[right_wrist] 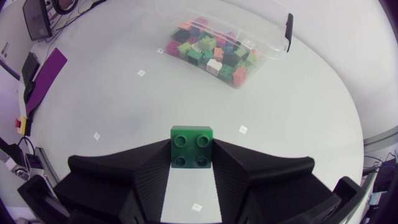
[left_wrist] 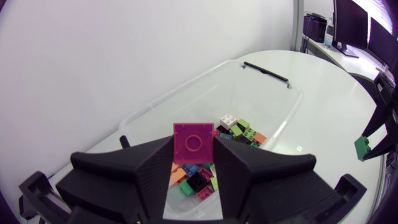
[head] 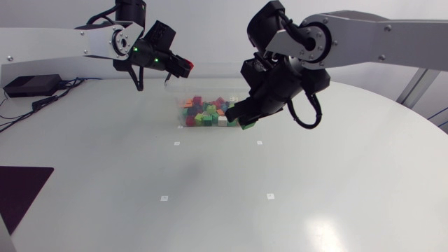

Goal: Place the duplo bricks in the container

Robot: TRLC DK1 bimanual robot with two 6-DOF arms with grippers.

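Left tool (left_wrist: 193,157) pinches a magenta plastic brick (left_wrist: 193,142), right tool (right_wrist: 191,158) a green studded brick (right_wrist: 191,144): both look light, stiff, best held flat-sided.

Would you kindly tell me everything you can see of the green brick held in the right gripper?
The green brick is a square block of glossy plastic with four round studs in a two-by-two on its upper face. The right gripper clamps it between its black fingers, one on each side. It hangs tilted above the white table, touching nothing else, outside the clear container.
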